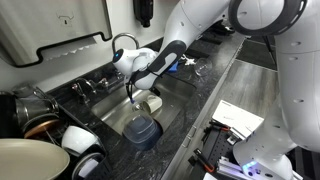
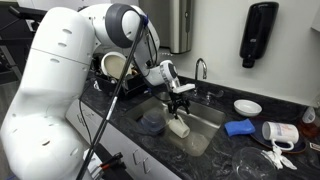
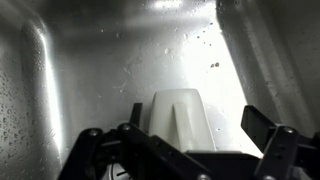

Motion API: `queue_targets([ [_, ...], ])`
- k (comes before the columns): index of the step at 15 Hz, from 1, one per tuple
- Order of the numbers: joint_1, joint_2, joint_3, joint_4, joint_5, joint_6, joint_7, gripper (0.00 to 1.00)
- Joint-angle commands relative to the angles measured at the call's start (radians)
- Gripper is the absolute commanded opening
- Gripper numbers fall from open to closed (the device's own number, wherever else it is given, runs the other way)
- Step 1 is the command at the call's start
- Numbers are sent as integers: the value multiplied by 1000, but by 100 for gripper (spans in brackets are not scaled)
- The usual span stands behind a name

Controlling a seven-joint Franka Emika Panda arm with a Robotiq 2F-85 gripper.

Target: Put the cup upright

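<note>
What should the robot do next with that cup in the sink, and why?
Probably dip straight down a little. The cup lies on its side in the sink, and the gripper hangs just above it, with its jaws open, one on each side of the cup in the wrist view. Once lower, they could close on it.

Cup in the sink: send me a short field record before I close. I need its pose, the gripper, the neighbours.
cup: cream-white, on the floor of the sink, apparently lying on its side
gripper: open, just above the cup
fingers: one on each side of the cup in the wrist view
contact: cannot tell
neighbour: dark bowl beside the cup, in the same sink
task status: cup not yet upright
</note>
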Motion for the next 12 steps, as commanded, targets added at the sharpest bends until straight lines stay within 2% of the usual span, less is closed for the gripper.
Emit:
queue_targets([
  [1,-5,8,10,5,-15,44,-1,100],
  [12,-43,57,22,1,41,213,-43,100],
])
